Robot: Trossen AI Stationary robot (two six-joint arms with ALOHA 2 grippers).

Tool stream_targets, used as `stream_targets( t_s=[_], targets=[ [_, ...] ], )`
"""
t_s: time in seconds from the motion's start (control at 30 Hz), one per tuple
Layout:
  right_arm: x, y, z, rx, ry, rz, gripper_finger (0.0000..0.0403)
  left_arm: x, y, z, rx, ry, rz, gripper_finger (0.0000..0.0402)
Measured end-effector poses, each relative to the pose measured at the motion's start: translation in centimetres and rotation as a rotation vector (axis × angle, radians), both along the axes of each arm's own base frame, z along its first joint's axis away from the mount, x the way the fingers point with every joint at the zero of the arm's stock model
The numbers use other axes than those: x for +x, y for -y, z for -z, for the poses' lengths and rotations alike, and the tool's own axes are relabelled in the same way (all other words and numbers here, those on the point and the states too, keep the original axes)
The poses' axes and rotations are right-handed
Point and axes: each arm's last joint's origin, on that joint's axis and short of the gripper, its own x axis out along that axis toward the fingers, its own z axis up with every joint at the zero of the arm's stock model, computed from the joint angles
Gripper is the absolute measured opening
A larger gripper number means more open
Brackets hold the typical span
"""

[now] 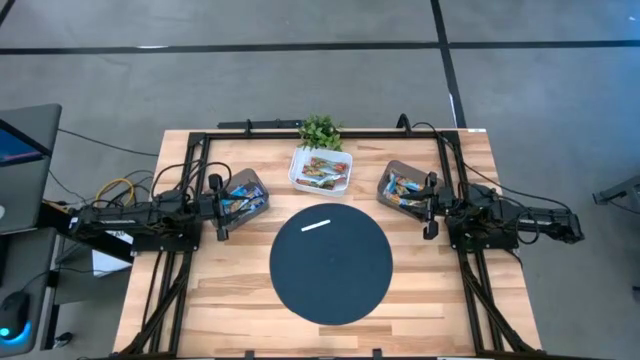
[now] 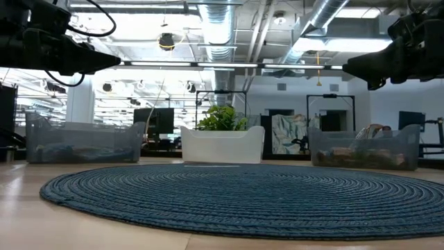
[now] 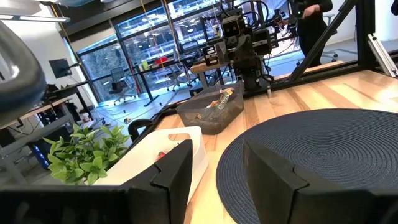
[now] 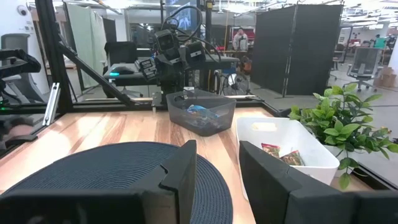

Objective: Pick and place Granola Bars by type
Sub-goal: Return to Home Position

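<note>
Granola bars in shiny wrappers lie in a white bin [image 1: 320,170] at the table's far centre, and show there in the right wrist view [image 4: 278,154]. More bars lie in a clear bin [image 1: 243,193] at the left and a clear bin [image 1: 403,187] at the right. My left gripper [image 1: 220,208] hovers level by the left clear bin, open with nothing between its fingers [image 3: 217,180]. My right gripper [image 1: 431,206] hovers level by the right clear bin, also open and holding nothing [image 4: 217,174]. The two grippers point toward each other across the mat.
A round dark blue woven mat [image 1: 330,262] covers the table's middle, with a thin white strip [image 1: 316,224] lying on its far part. A green plant [image 1: 320,130] stands behind the white bin. A black frame [image 1: 200,150] runs around the table's edges. A person [image 3: 311,25] stands beyond the table.
</note>
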Motion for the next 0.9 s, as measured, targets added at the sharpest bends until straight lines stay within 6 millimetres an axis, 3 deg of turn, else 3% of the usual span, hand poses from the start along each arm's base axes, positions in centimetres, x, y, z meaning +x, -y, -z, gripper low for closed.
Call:
stream_targets(
  t_s=[0.23,0.47,0.9],
  targets=[
    [0.00,0.00,0.00,0.000,0.000,0.000,0.0117,0.00,-0.02,0.00,-0.085,0.015,-0.005,0.0137],
    [0.00,0.00,0.00,0.000,0.000,0.000,0.0117,-0.01,-0.04,-0.07,-0.329,0.063,0.000,0.0137],
    [0.00,0.00,0.00,0.000,0.000,0.000,0.0117,-0.01,-0.04,-0.10,-0.332,0.067,0.000,0.0137]
  ],
)
